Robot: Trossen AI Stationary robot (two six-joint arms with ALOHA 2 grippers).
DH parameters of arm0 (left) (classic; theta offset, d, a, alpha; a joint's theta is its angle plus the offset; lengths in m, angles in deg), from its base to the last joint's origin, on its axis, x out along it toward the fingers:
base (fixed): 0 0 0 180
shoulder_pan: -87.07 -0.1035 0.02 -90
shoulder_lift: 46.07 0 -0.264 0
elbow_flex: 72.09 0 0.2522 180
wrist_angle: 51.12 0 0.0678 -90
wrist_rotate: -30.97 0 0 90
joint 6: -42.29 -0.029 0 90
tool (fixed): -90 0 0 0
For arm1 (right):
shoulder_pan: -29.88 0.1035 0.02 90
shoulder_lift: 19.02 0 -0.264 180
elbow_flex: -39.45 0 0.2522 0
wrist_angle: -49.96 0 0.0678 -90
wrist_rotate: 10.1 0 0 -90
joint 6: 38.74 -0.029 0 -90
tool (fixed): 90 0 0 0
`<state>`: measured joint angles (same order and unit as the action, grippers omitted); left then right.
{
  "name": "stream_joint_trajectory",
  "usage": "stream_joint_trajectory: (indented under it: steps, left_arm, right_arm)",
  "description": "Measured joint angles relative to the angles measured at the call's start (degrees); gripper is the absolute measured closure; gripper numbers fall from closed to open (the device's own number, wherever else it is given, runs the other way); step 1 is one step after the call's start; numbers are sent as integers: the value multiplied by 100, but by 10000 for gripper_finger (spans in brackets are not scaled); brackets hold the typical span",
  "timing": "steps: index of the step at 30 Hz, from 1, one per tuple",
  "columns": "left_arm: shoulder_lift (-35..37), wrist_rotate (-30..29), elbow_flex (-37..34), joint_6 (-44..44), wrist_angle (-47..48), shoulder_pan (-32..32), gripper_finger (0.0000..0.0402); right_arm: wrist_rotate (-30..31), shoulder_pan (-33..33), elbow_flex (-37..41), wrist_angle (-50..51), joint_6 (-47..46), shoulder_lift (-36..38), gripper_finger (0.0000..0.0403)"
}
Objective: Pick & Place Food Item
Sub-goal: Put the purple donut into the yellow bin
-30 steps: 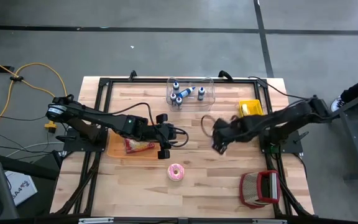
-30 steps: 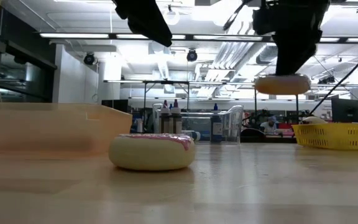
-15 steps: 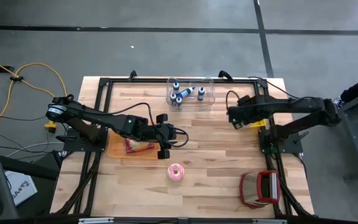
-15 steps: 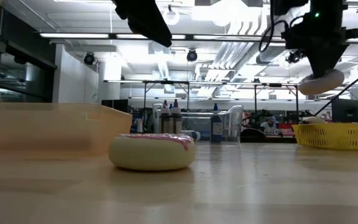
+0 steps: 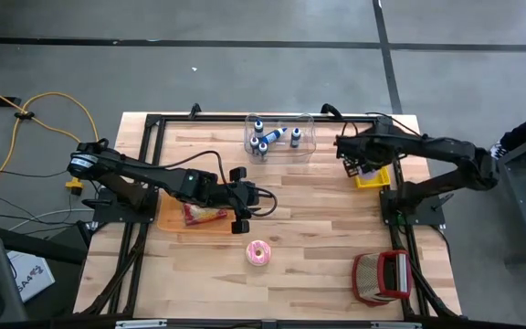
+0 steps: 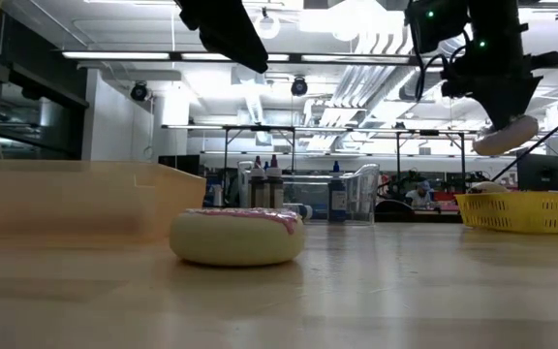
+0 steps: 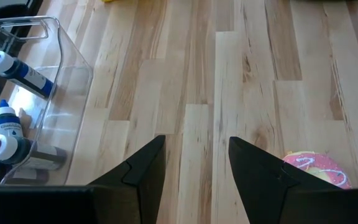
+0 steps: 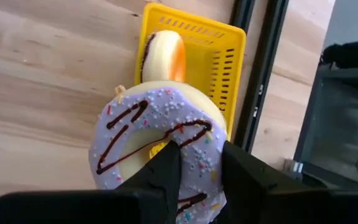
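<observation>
From above, the right claw (image 5: 347, 157) hangs at the inner edge of the small yellow slatted plastic basket (image 5: 371, 170) near the far right corner of the pale wooden plank desk (image 5: 327, 228), while the left claw (image 5: 245, 208) waits mid-desk beside a flat orange tray (image 5: 176, 227) holding a packet, with a pink-iced ring doughnut (image 5: 258, 253) lying nearer the front edge. The level view shows the right claw carrying a pale round doughnut (image 6: 505, 135) tilted in the air, above and just short of the basket (image 6: 521, 210). The left wrist view shows that claw's two dark fingers (image 7: 143, 174) spread with nothing between them, the pink doughnut (image 7: 319, 170) just beyond one tip and a clear plastic bin of small bottles (image 7: 23, 118) off to the side. The right wrist view shows its fingers (image 8: 166, 171) pinching a lilac-iced sprinkled ring doughnut with chocolate drizzle (image 8: 157, 146), and the basket (image 8: 219, 68) lies directly ahead, already holding a cream-filled bun on edge (image 8: 163, 56); a short carry forward should put the doughnut over the opening.
</observation>
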<state>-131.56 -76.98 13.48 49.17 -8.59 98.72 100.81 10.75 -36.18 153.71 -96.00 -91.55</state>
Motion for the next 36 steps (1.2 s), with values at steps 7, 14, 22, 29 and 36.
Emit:
stream_joint_trajectory:
  steps: [7, 14, 22, 29, 36]
  left_arm:
    - [0, 0, 0, -3, 0, 1, 234]
    - [0, 0, 0, -10, 3, 1, 234]
    - [0, -2, 0, -147, 2, -1, 234]
    - [0, -2, 0, -143, 0, -1, 234]
    - [0, -2, 0, -138, -2, -1, 234]
  right_arm:
    - [64, -349, 100, -3, 25, -1, 310]
    - [35, -710, 924, 4, 188, -1, 310]
    - [413, -766, 1222, -45, 323, -1, 294]
    - [802, -766, 1220, -223, 462, -1, 244]
    - [917, -764, 1220, -280, 462, -1, 213]
